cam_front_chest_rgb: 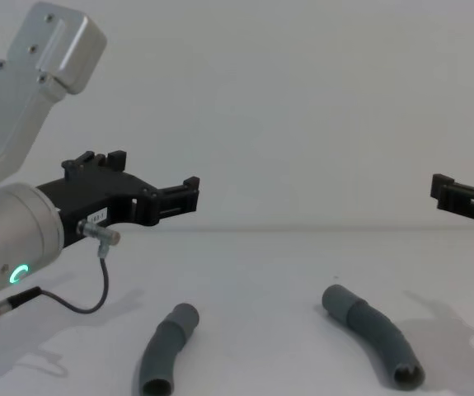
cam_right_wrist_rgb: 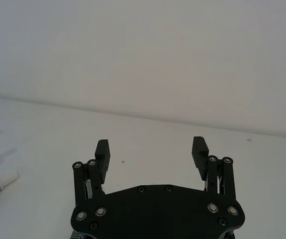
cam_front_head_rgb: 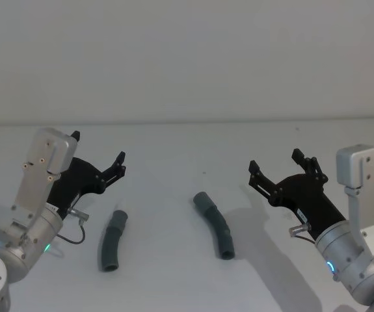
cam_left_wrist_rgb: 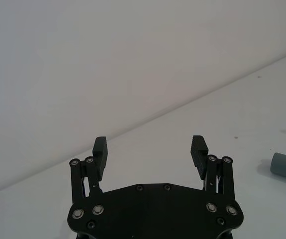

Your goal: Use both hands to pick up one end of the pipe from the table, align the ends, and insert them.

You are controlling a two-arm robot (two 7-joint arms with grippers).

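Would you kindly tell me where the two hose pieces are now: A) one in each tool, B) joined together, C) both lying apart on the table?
C: the left hose piece and right hose piece lie apart on the table, left tool and right tool open.

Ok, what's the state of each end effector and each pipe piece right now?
left end effector: open, empty, held above the table.
right end effector: open, empty, held above the table.
left pipe piece: lying on the table, not gripped.
right pipe piece: lying on the table, not gripped, apart from the left one, not joined.
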